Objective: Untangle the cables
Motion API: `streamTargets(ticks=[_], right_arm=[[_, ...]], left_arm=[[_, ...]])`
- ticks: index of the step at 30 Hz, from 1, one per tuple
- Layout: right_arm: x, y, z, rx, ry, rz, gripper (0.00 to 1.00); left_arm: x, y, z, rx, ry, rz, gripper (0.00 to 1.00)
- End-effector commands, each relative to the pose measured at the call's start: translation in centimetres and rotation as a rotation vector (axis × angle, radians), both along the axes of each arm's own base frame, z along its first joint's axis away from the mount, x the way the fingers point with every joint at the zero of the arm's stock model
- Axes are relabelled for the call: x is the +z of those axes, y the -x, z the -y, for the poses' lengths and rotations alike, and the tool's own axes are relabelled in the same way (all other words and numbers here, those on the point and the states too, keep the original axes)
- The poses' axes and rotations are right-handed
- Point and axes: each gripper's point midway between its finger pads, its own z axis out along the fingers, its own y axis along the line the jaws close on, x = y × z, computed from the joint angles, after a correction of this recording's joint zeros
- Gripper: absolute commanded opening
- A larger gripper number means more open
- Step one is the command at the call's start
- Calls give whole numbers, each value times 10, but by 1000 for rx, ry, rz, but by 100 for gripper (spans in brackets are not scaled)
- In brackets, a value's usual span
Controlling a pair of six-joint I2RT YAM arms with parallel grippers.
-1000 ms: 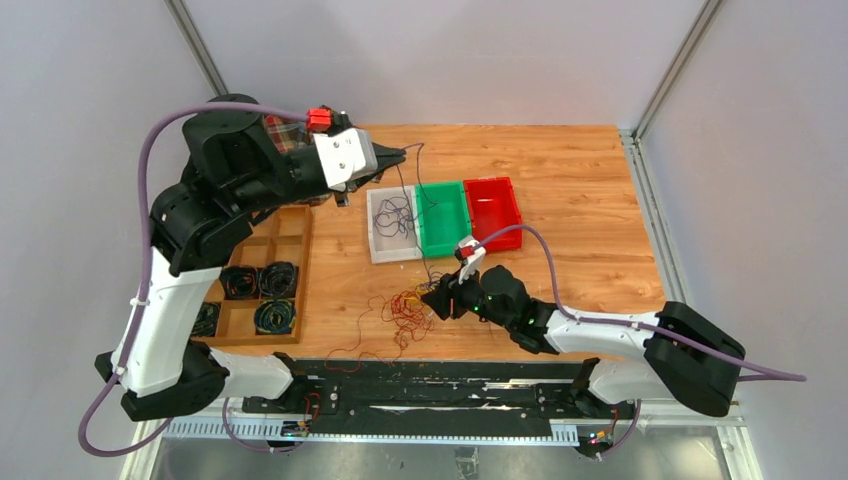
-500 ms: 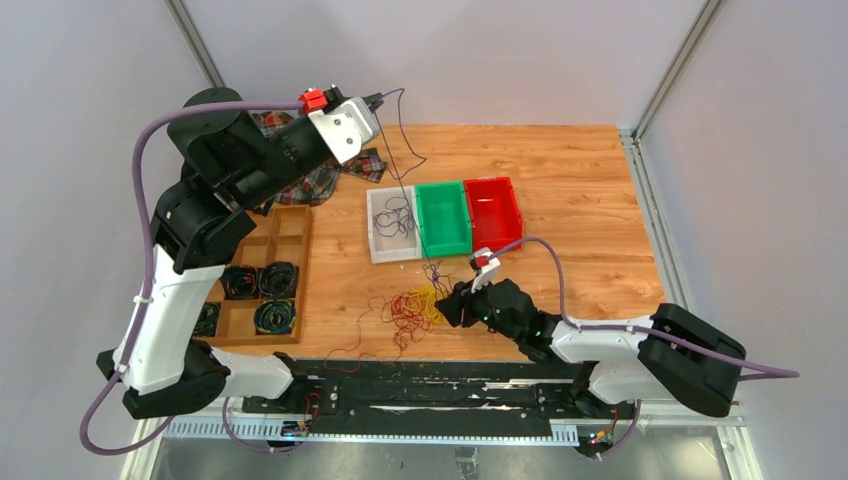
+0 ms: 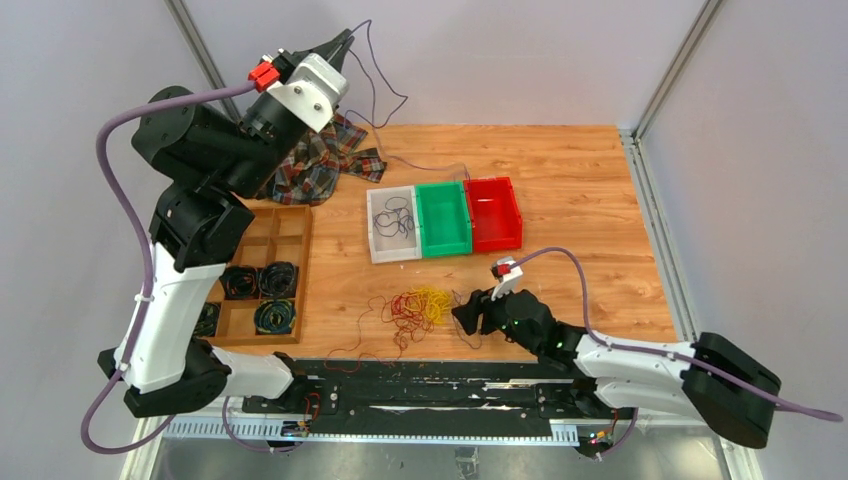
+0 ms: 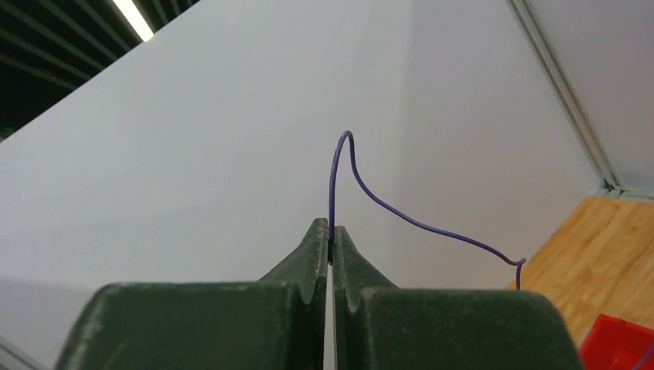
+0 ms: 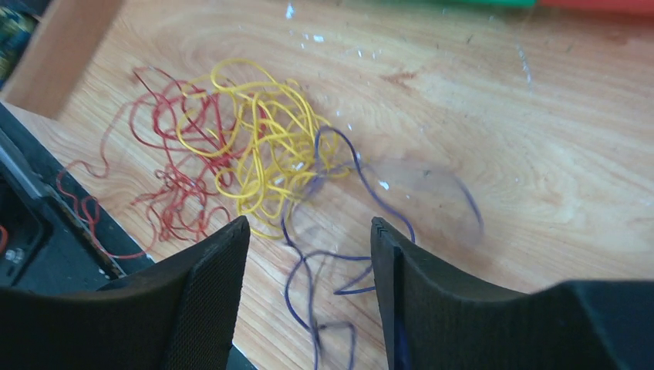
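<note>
Left jaws pinch a purple wire (image 4: pixel 401 218) whose far end is cut off; right jaws stand apart over partly blurred cables (image 5: pixel 258 150).

Under my right claw (image 5: pixel 308 227), one loop of a purple cable (image 5: pixel 356 160) smears to a blur, its tail running off the bottom edge. My left claw (image 4: pixel 330 235) pinches a purple strand (image 4: pixel 401 217) that vanishes behind my own finger (image 4: pixel 463 324); the red bin (image 4: pixel 617 343) is cropped.

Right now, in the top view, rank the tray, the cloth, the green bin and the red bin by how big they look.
1. tray, though the left arm covers part of it.
2. cloth, also partly covered.
3. green bin and red bin: alike, no ranking between them.
</note>
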Motion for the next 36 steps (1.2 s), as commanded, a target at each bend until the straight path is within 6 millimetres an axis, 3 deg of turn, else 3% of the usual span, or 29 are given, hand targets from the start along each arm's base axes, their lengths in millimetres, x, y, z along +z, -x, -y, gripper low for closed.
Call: streamTargets(ticks=[1, 4, 7, 10, 14, 21, 24, 28, 33, 36], right_arm=[[15, -10, 17, -76, 6, 46, 59], [48, -15, 16, -76, -29, 120, 63], [102, -25, 10, -69, -71, 237, 69], [138, -30, 4, -52, -65, 298, 73], [172, -35, -9, -18, -74, 350, 76], [206, -46, -40, 19, -146, 388, 76], [214, -50, -61, 64, -159, 383, 77], [203, -63, -73, 49, -119, 365, 75], [181, -94, -64, -65, -33, 336, 73], [164, -109, -49, -132, 24, 298, 74]], left_arm=[[36, 12, -14, 12, 104, 85, 1], [31, 19, -4, -59, 79, 56, 0], [23, 23, 6, -112, 60, 43, 0], [12, 21, 11, -129, 47, 11, 0], [-12, 14, 17, -129, 6, -43, 0], [-49, 9, 28, -156, -42, -133, 0], [-61, 10, 33, -181, -66, -168, 1], [-86, 0, 36, -153, -125, -202, 1], [-122, -23, 42, -86, -191, -246, 0], [-146, -48, 41, 9, -257, -263, 0]])
